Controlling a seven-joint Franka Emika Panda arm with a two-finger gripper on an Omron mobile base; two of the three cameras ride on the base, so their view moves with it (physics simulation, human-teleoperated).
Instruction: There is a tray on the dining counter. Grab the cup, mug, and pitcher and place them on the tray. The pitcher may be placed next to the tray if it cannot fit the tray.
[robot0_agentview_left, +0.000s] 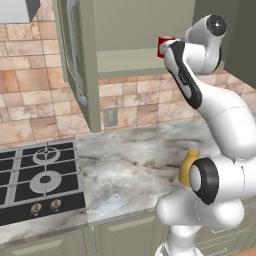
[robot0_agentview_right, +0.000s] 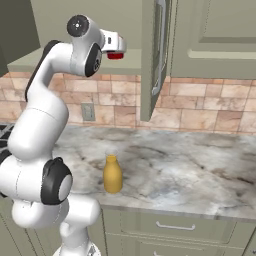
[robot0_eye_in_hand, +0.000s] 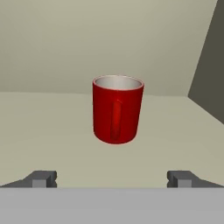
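A: Gripper (robot0_eye_in_hand: 112, 179) spread wide, holding nothing; the mug (robot0_eye_in_hand: 117, 109) stands upright on the open cabinet's shelf (robot0_eye_in_hand: 52, 131), just ahead.

B: Below, the pitcher (robot0_agentview_right: 113, 174) sits on the marbled wall counter (robot0_agentview_right: 175, 170), beside the gas stove (robot0_agentview_left: 37, 182).

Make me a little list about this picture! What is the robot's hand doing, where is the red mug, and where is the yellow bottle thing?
gripper: open, pointed at the mug, not touching it
mug: red, upright on the shelf of the open wall cupboard, handle turned toward the hand
pitcher: mustard-tan, upright on the marbled wall counter, near its front edge, beside the arm
gas stove: at the left end of that counter, nothing on it
held: nothing
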